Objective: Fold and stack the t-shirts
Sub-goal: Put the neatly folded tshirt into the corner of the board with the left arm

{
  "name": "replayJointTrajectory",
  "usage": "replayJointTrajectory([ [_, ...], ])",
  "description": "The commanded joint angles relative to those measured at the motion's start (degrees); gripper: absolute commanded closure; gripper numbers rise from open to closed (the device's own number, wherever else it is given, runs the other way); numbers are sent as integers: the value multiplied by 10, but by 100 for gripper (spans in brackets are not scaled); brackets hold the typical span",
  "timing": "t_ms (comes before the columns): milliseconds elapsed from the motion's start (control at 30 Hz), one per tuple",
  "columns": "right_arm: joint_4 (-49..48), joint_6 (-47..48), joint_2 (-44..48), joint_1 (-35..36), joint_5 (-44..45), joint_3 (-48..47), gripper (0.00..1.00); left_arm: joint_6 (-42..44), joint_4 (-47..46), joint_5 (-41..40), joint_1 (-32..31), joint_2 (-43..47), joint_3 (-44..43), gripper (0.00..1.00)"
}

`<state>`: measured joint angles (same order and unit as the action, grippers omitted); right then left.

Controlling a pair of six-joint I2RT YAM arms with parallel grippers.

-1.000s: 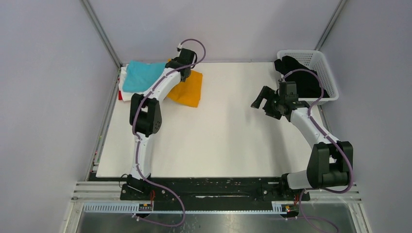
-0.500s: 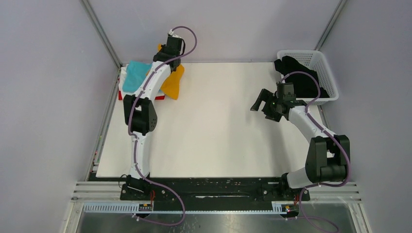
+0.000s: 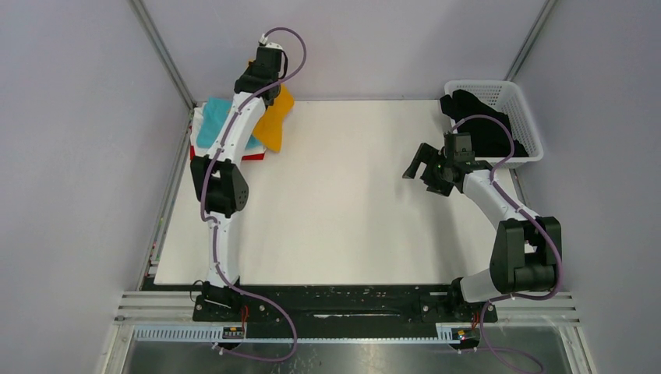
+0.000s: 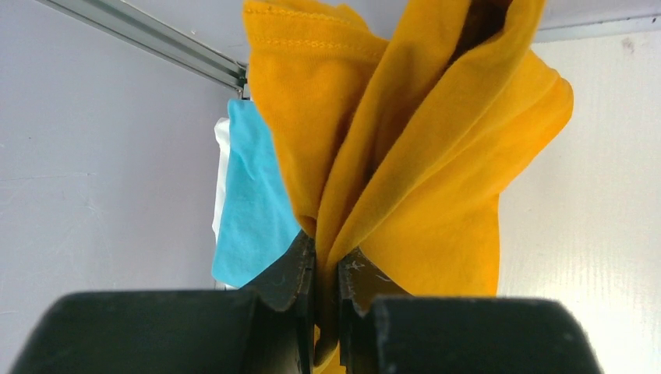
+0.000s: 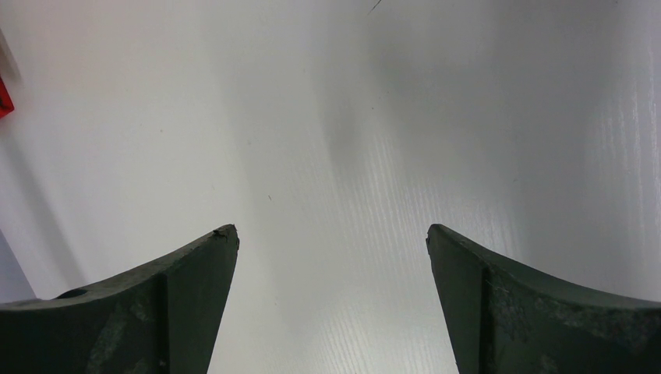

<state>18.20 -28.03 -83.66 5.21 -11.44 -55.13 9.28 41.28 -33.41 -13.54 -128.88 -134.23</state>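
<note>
Swung toward eleven o'clock since a second before, the orange shirt (image 4: 436,156) hung bunched in the clamped left gripper (image 4: 326,261) beside the turquoise-topped stack (image 3: 206,125). Laying it down remained; the right gripper (image 5: 331,241) gaped wide, empty.

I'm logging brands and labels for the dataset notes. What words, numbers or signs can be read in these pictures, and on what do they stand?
None: no text can be read in any view.
The mustard-orange t-shirt, turquoise t-shirt and white basket show no print, tag or logo.
Any marking on the small board at the left arm's base is too small to read.
</note>
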Motion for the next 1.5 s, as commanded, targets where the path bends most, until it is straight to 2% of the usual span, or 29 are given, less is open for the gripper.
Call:
replayJointTrajectory([
  [0, 9, 5, -3, 3, 13, -25, 1, -32, -6, 9, 8, 78, -36, 100],
  [233, 9, 5, 2, 2, 15, -23, 1, -41, -9, 27, 14, 98, -44, 100],
  [433, 16, 3, -8, 2, 19, -28, 1, -43, -12, 26, 32, 80, -30, 100],
  [900, 42, 8, -22, 2, 51, -43, 1, -111, -24, 87, 145, -35, -28, 100],
  [933, 43, 8, -23, 2, 52, -43, 1, -115, -31, 83, 153, -42, -28, 94],
  [1033, 46, 8, -25, 2, 59, -45, 1, -108, -59, 48, 162, -63, -29, 58],
  [1067, 48, 8, -25, 2, 63, -46, 1, -104, -67, 30, 163, -69, -32, 27],
  [1100, 50, 8, -25, 2, 66, -47, 1, -104, -69, 15, 163, -74, -37, 9],
  [1133, 53, 8, -25, 3, 69, -48, 1, -109, -70, 0, 162, -76, -42, 1],
  [1267, 63, 4, -6, 2, 82, -44, 1, -146, -66, -23, 157, -41, -10, 1],
  [1367, 61, 3, 21, 2, 87, -33, 1, -180, -67, 3, 146, 33, 64, 1],
  [1467, 37, 8, 58, 2, 94, -5, 1, -217, -92, 42, 128, 142, 179, 1],
])
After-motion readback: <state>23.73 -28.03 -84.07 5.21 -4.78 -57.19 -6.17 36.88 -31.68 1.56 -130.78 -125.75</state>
